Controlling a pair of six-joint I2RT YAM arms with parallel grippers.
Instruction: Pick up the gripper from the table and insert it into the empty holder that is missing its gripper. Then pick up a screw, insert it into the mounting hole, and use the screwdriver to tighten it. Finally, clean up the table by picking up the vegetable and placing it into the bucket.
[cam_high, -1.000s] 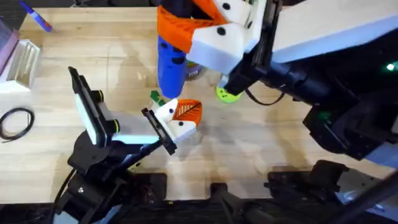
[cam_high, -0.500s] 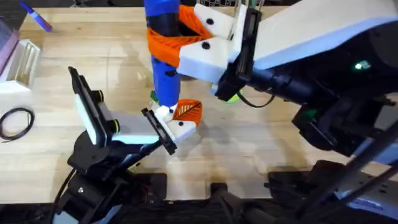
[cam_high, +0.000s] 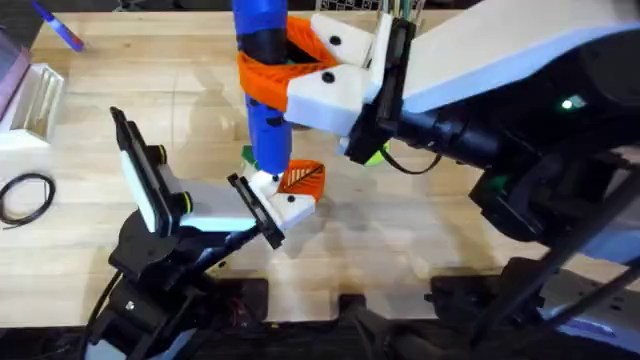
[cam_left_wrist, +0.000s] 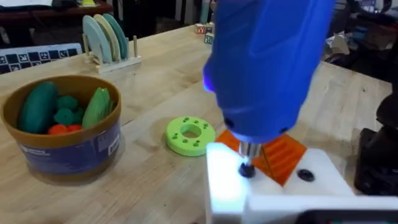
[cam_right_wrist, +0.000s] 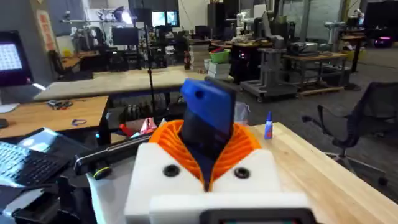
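Note:
The blue screwdriver (cam_high: 266, 110) stands upright with my right gripper (cam_high: 275, 70) shut on it, its orange fingers (cam_right_wrist: 239, 146) clamping the blue body (cam_right_wrist: 208, 118). Its metal tip rests on a dark screw (cam_left_wrist: 247, 169) in the white holder (cam_left_wrist: 323, 183). That holder (cam_high: 290, 205) sits at the tip of my left arm and carries an orange ribbed wedge (cam_high: 302, 178). A second dark hole (cam_left_wrist: 305, 175) lies beside the wedge (cam_left_wrist: 283, 155). A small green vegetable (cam_high: 247, 153) peeks out behind the screwdriver. The brown bucket (cam_left_wrist: 62, 146) holds green and red toy vegetables.
A lime-green disc (cam_left_wrist: 191, 134) lies between the bucket and the holder. A plate rack (cam_left_wrist: 106, 40) stands farther back. At the table's left are a blue-purple marker (cam_high: 60, 28), a white stand (cam_high: 35, 100) and a black cable loop (cam_high: 25, 195).
The right arm carried the screwdriver left and down until its tip met the holder; since half a second ago it has barely shifted. The left arm has stayed still.

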